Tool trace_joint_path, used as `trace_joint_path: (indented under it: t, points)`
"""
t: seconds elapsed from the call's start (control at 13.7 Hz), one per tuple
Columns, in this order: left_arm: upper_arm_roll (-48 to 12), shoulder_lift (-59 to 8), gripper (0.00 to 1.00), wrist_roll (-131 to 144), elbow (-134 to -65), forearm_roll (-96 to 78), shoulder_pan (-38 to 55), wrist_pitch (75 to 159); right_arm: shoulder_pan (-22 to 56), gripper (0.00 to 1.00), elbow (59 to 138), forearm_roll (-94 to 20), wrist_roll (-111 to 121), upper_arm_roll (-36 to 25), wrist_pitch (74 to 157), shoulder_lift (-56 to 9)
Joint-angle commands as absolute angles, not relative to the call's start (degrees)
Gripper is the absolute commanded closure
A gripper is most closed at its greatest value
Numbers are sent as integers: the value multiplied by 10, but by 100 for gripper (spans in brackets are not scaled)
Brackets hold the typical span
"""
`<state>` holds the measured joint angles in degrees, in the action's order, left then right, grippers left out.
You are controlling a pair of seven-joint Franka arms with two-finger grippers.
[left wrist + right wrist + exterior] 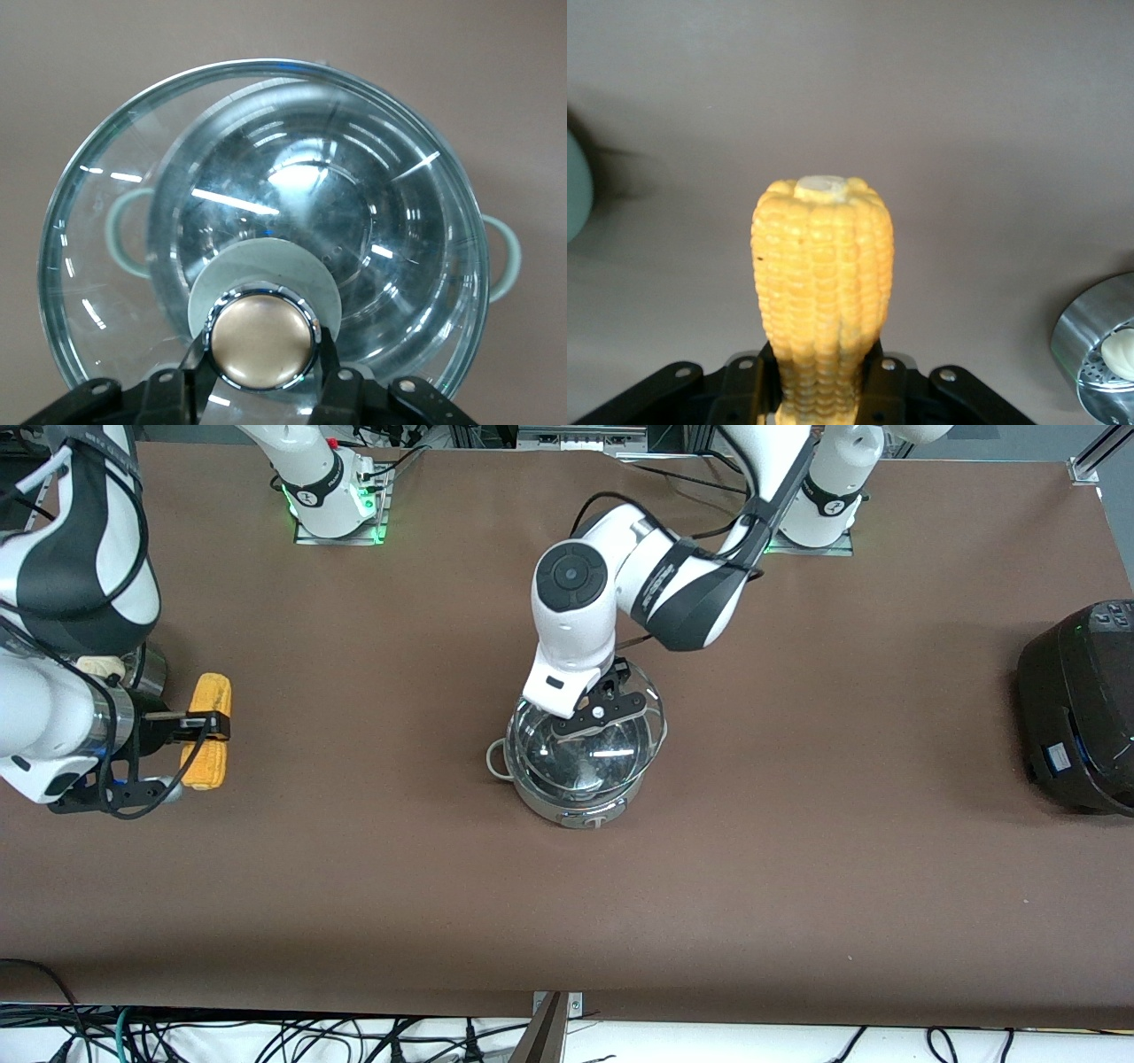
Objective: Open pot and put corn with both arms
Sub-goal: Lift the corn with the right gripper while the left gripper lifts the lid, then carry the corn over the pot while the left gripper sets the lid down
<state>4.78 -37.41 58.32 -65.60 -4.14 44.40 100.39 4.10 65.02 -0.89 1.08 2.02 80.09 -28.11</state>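
Note:
The steel pot (576,804) stands mid-table with its glass lid (580,751) over it. My left gripper (595,713) reaches down from above and is shut on the lid's brass knob (263,343), one finger on each side. In the left wrist view the lid (97,283) looks slightly offset from the pot's rim, and a pot handle (501,257) shows through the glass. Toward the right arm's end of the table, my right gripper (205,728) is shut across the middle of the yellow corn (207,757). In the right wrist view the corn (822,266) sticks out from between the fingers (886,381).
A steel steamer bowl (1090,332) with a pale bun (99,665) sits beside the corn, partly hidden under the right arm. A large black cooker (1081,708) stands at the left arm's end of the table.

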Motion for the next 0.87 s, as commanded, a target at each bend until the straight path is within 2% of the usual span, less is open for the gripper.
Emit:
trace_joint_path:
  t: [0.0,0.29,0.58,0.8]
  points:
    - [45,-303,100,511,-702,-34,400,991,60,100,628,-16,12,27,781,-280]
    - [44,-200,100,322,-849,-43,296,997,140,100,613,-17,-133,45,792,-280]
    - [44,-124,100,112,-989,-47,178,1068,212,100,612,-17,-277,94,877,-292]
    - [45,-102,100,-8,-1078,-41,109,1136,257,100,612,-17,-351,110,959,-325]
